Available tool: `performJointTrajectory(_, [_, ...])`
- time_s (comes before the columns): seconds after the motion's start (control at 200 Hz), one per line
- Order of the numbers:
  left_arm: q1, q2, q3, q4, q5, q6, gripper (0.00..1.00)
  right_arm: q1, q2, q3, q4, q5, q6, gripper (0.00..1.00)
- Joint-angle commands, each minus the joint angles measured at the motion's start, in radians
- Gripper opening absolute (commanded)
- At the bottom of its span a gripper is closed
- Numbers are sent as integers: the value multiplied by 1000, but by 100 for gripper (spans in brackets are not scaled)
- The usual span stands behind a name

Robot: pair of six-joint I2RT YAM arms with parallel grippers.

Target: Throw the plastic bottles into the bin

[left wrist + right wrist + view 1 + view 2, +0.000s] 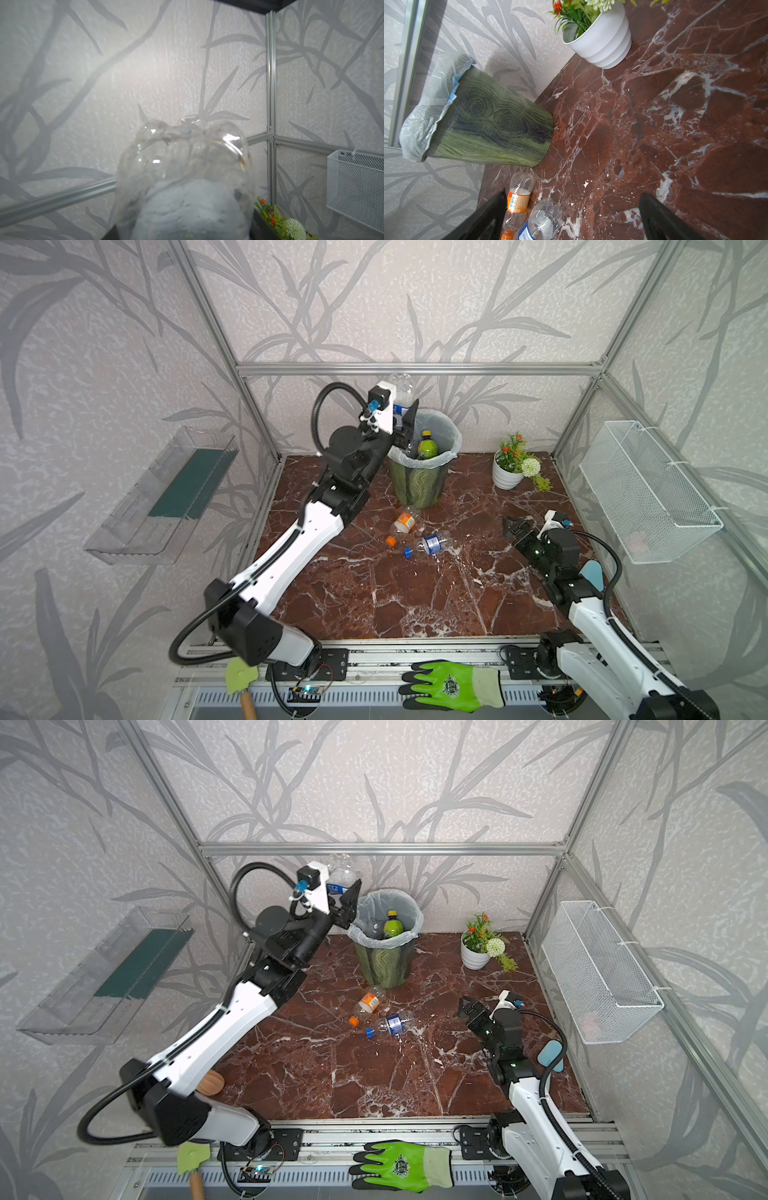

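- The clear bottle (402,390) is blurred in the left wrist view; the left gripper (402,412) flanks it over the bin (419,485), grip unclear.
- The right gripper (515,523) hovers over the table (374,593), jaws apart, empty.

The left arm (299,547) and right arm (598,626) wear white shells over black joints. Behind the black pointed fingers of the left gripper (402,410) and right gripper (515,526) sit white camera mounts (385,408) with blue plugs (372,405), trailing black ribbed cables (315,418).
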Motion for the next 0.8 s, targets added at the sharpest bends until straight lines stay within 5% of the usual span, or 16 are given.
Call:
performJointTrajectory(0.0, [47, 188, 137, -94, 105, -137, 73, -3, -40, 18, -28, -3, -4, 99])
performJointTrajectory(0.165, [54, 267, 252, -263, 120, -91, 99, -2, -99, 26, -91, 32, -30, 99])
performJointTrajectory(0.33, [53, 83, 27, -58, 91, -58, 99, -4, -105, 25, -104, 49, -38, 100])
performJointTrajectory(0.795, [53, -219, -351, -193, -21, -102, 99, 38, 110, 81, -18, -46, 23, 95])
